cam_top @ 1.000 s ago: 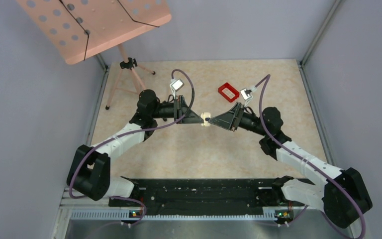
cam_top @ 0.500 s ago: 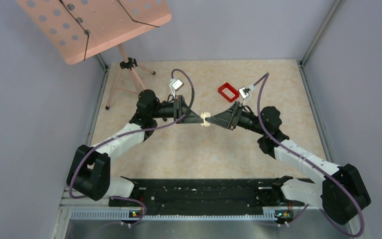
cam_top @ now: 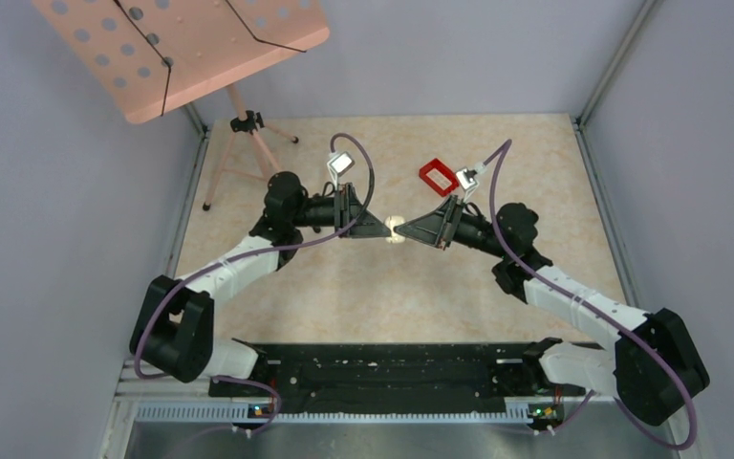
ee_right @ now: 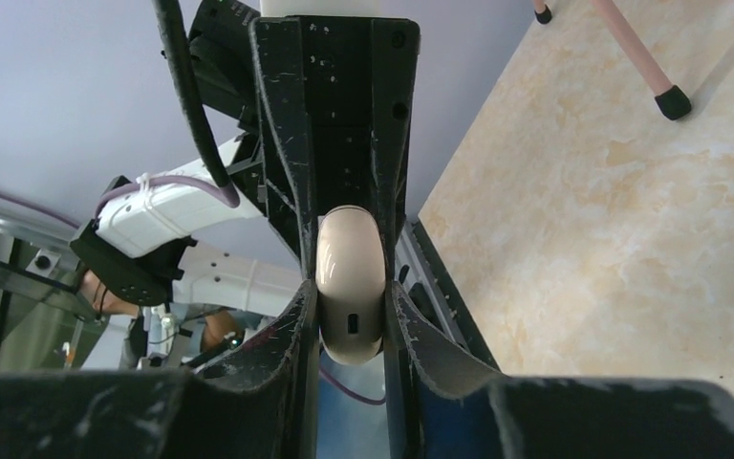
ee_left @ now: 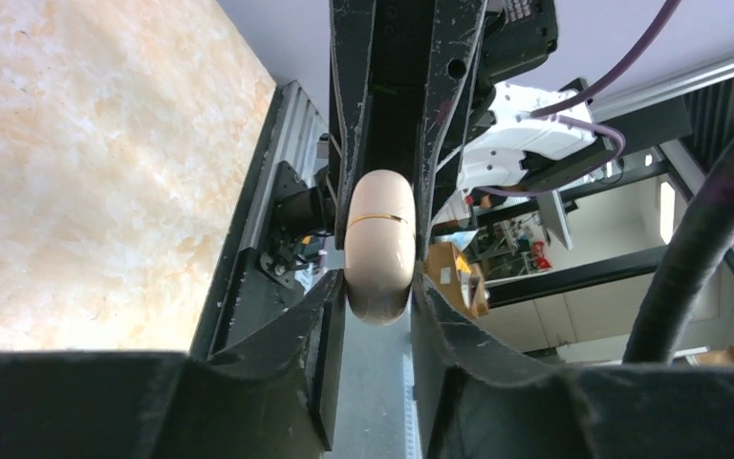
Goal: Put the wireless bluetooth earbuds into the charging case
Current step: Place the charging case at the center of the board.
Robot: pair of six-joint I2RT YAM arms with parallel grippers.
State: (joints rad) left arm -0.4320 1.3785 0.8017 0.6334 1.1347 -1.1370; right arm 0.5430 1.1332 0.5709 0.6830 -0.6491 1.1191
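Two tools, one item. Left tool (cam_top: 386, 229) and right tool (cam_top: 404, 229) meet tip to tip over the middle of the counter (cam_top: 363, 287). The right one is clamped onto the charging case (cam_top: 395, 228), jaws narrowed to the case's width, while the left one is opening to let go.

The case is pale cream and pebble-shaped. It looks to be held up off the counter between the two tools.

Left wrist view: the left tool's own fingers (ee_left: 320, 325) are letting go of the near half of the case (ee_left: 379, 244). The other arm's fingers grip the far half. A thin seam line runs across the case, with no gap showing along it.

Right wrist view: the right tool has its grip. Fingers (ee_right: 291, 344) press on both flanks of the case (ee_right: 350, 273), and a small dark slot sits on its near end.

A red tray (cam_top: 438, 177) sits on the counter beyond the right tool, apart from the case. A pink music stand (cam_top: 182, 48) stands at the far left corner.
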